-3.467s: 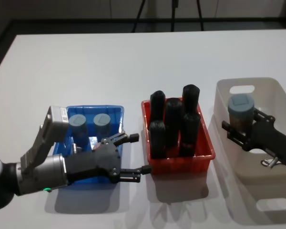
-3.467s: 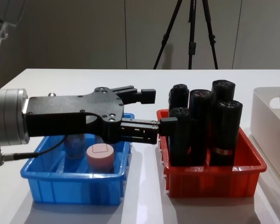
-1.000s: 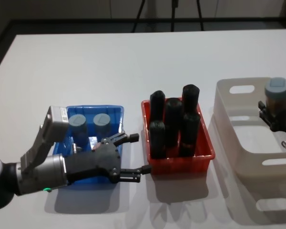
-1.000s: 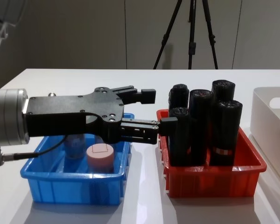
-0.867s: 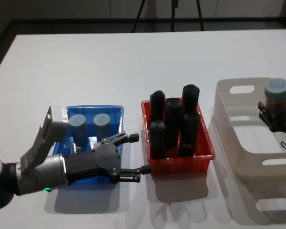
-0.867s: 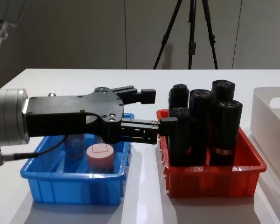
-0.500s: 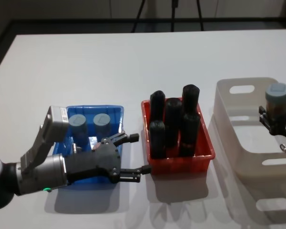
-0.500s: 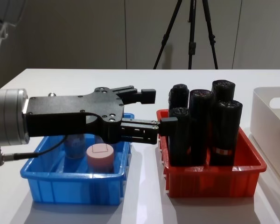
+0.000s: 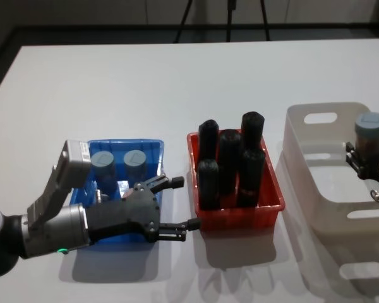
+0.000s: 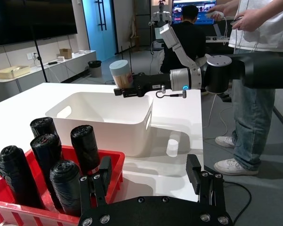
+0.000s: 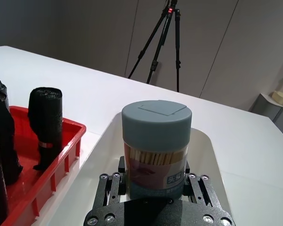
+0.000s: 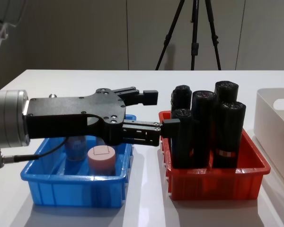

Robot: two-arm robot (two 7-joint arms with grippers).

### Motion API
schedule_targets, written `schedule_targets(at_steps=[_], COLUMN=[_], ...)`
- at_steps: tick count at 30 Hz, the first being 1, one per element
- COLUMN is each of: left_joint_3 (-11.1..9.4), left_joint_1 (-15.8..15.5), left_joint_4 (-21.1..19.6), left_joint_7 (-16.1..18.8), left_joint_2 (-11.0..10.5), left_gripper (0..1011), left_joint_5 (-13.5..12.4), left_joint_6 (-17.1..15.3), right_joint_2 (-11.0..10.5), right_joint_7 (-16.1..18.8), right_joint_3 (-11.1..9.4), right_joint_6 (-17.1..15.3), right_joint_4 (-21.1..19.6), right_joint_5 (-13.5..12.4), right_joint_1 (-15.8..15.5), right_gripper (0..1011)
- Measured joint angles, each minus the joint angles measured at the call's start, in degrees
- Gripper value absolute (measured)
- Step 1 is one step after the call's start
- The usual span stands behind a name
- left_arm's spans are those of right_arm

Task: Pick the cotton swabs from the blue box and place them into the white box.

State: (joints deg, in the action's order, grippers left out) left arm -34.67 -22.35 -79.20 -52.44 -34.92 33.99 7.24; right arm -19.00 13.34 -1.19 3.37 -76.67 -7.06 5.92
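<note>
right gripper [image 9: 365, 159]: jaws clamped on a grey-blue-lidded cotton swab tub [image 9: 370, 131], upright, lid above the jaws, white box [image 9: 301, 158] beneath them. left gripper [image 9: 184, 202]: jaws apart, holding nothing. blue box [image 9: 153, 146] lies under and behind them, holding two grey-blue tubs [image 9: 103, 163] and a pink tub [image 12: 101, 158]. red tray [image 9: 240, 214] just beyond the tips.

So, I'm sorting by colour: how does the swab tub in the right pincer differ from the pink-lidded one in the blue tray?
The held tub has a grey-blue lid, the pink tub a pink one. The held tub is clamped in the right pincer above the white box; the pink tub stands free in the blue box, by the open left pincer. Both stand upright with flat round lids.
</note>
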Motion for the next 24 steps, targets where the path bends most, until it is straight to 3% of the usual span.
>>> schedule_targets(at_steps=[24], left_joint_3=[0.00], left_joint_1=[0.00], left_joint_4=[0.00], left_joint_7=[0.00], left_joint_2=[0.00], left_gripper=[1001], left_joint_5=[0.00], left_joint_6=[0.00], right_joint_2=[2.91], right_joint_7=[-1.08], right_joint_3=[0.79], right_joint_6=[-2.79], right_joint_4=[5.98], right_joint_5=[-0.33], right_joint_1=[4.37], right_gripper=[617])
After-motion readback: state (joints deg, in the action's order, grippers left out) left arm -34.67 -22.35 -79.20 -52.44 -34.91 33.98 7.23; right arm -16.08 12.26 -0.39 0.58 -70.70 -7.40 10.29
